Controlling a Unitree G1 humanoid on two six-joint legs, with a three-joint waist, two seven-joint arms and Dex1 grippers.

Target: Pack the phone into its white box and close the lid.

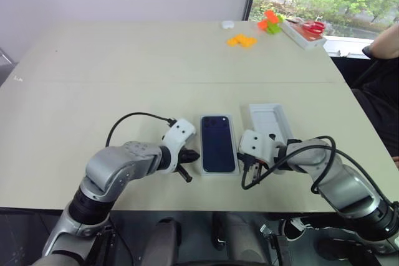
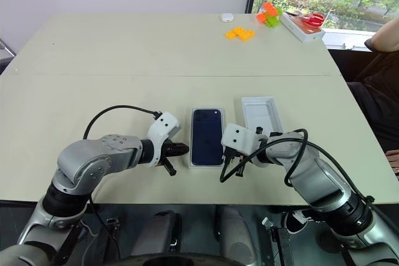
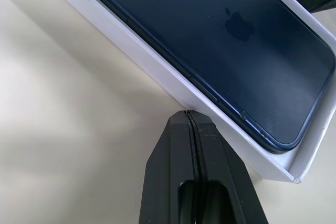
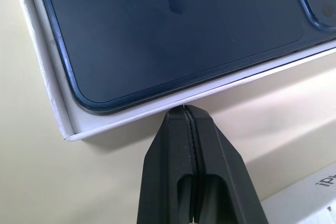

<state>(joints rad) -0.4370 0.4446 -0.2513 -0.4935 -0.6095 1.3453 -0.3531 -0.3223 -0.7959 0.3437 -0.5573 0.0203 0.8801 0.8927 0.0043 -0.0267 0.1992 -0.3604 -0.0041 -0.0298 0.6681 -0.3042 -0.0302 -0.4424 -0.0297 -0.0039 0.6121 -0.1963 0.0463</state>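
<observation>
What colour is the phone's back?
Dark navy blue; the phone shows best in the left wrist view.

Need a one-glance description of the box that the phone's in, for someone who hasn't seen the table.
On the beige table, look at the near edge between the robot's two arms. The white box lies flat there with the phone inside, back up. Its neighbour, the lid, is just to the right: also white and rectangular, but turned open side up with nothing dark in it.

my left gripper (image 1: 187,165) and right gripper (image 1: 245,165) flank the white box (image 1: 203,167) holding the phone (image 1: 217,143), each with fingers pressed together, so its near sides are hemmed in. the lid (image 1: 269,119) blocks the right. bare table (image 1: 124,60) lies open beyond and leftward.
</observation>
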